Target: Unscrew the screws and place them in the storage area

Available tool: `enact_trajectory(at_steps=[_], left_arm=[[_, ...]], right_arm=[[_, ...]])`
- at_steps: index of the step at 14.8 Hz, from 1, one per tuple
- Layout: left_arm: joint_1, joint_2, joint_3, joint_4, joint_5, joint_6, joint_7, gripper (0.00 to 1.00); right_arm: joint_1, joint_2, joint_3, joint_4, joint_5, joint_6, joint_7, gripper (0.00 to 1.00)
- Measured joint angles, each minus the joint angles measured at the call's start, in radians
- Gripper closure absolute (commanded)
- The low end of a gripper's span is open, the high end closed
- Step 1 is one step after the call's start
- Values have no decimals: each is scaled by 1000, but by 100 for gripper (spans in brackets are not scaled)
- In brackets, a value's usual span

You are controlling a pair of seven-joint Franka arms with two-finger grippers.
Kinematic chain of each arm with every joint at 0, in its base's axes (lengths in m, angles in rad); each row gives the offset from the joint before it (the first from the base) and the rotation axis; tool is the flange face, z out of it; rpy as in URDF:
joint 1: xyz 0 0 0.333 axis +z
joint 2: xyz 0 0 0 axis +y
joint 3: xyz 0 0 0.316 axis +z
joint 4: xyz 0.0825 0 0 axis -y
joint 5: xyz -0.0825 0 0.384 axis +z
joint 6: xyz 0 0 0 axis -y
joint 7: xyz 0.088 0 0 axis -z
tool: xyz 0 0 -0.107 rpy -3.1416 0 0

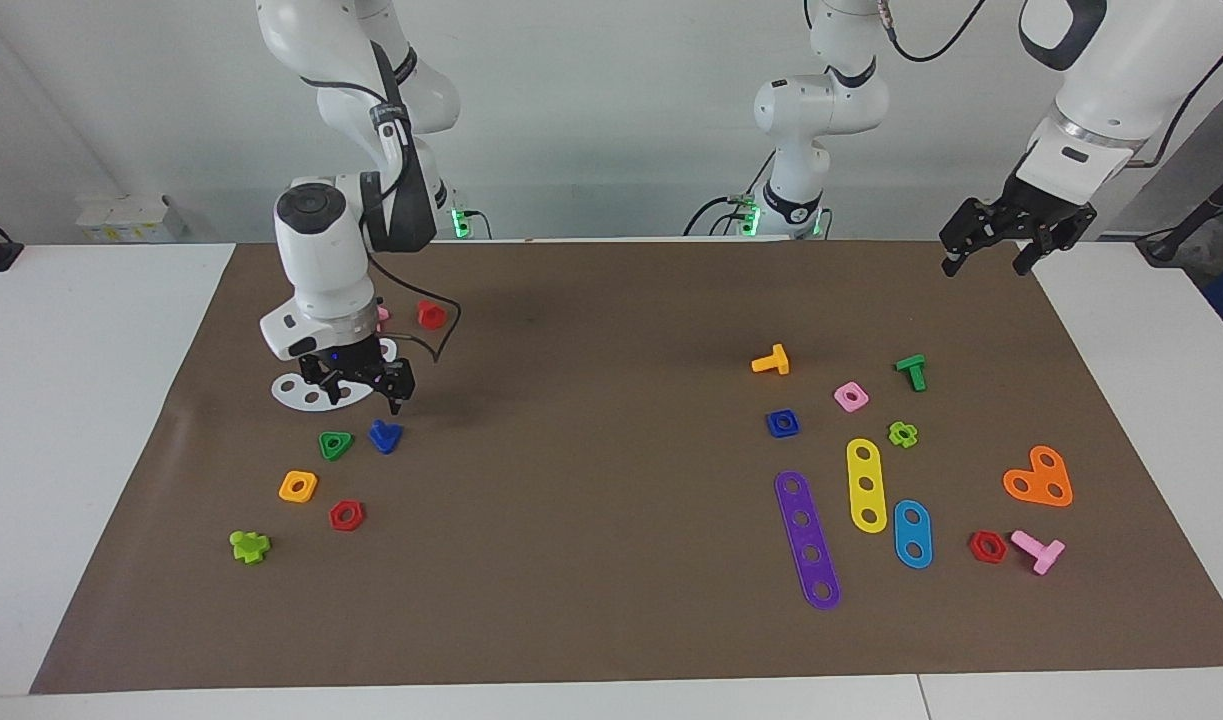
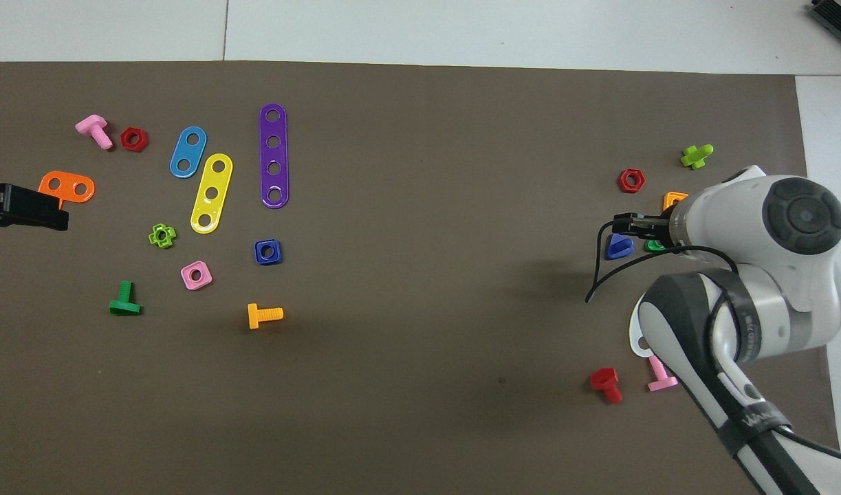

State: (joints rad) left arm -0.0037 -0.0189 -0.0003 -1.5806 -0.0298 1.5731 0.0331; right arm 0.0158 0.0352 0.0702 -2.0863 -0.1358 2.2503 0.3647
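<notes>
Now the dark-blue screw [image 1: 384,436] lies on the brown mat [image 1: 591,330] that covers the table, just below the right tool [image 1: 359,384] and free of it, with the green triangular nut [image 1: 335,444] just beside it toward the right arm's end. That right tool hangs above the mat with its fingers spread apart and nothing between them, beside the white curved plate [image 1: 299,391], which lies nearer to the robots. From overhead the screw [image 2: 618,245] shows just beside the tool's tip, the right arm's wrist covering most of the green nut. An orange square nut [image 1: 298,486], a red hex nut [image 1: 346,515] and a lime cross-shaped bolt [image 1: 248,545] lie farther from the robots than the screw, while a red bolt [image 1: 430,314] lies nearer to them. The left tool [image 1: 1001,240] waits in the air over the mat's side edge at the left arm's end, its fingers apart and holding nothing, well apart from the orange bolt [image 1: 771,361], the dark-blue square nut [image 1: 783,423] and the purple strip [image 1: 807,539].
</notes>
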Motion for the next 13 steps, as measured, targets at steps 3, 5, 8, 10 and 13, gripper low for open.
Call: enact_trajectory(at_steps=[3, 5, 8, 10, 13], left_arm=[[0, 0, 0, -1, 0, -4, 0, 0], [0, -1, 0, -9, 0, -20, 0, 0], [0, -20, -1, -62, 0, -45, 0, 0], [0, -35, -1, -92, 1, -62, 0, 0], [0, -50, -6, -109, 4, -95, 2, 0]], right_arm=[[0, -45, 0, 113, 51, -151, 0, 2], [0, -56, 0, 221, 86, -278, 0, 1], [0, -58, 0, 375, 117, -457, 0, 1], [-1, -58, 0, 449, 120, -545, 0, 1], [-15, -57, -6, 501, 159, -604, -35, 1]])
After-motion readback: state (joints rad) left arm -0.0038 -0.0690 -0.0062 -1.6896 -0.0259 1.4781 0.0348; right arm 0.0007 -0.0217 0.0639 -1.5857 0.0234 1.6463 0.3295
